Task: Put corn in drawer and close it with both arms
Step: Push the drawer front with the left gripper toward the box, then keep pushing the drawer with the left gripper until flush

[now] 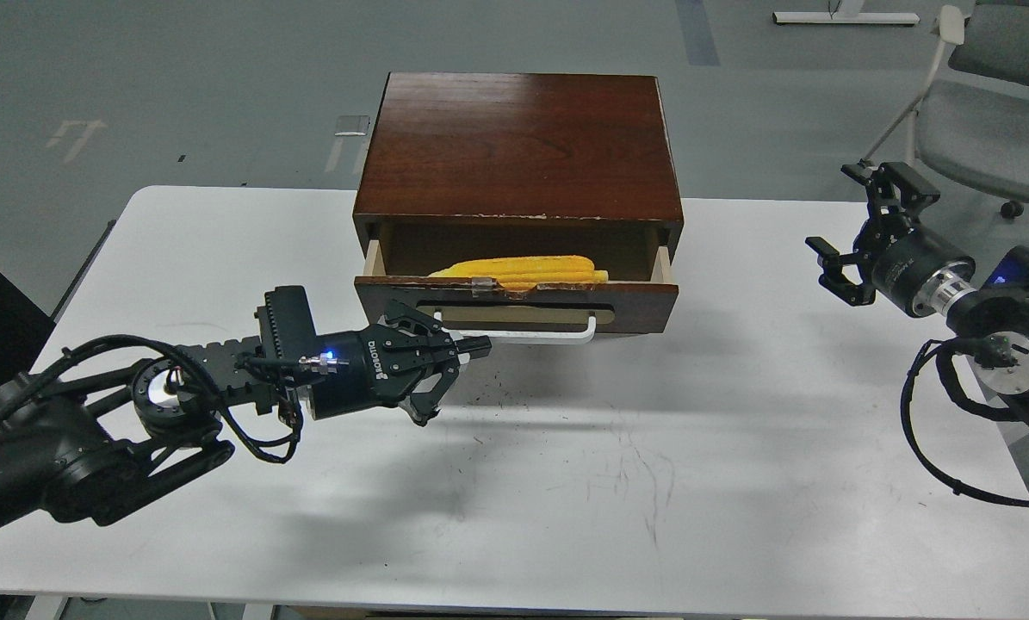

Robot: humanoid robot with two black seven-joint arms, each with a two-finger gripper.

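Corn [518,269] lay lengthwise inside the drawer [516,301], which stood partly open at the far edge of the table [566,482], so only the closing was left. Left gripper [467,346] sat at the left end of the white handle [548,335], fingers drawn nearly together; whether they pinched the bar I could not tell. Probably it was placed there to push. Right gripper [858,228] hung spread and empty near the table's right edge, well apart from the drawer.
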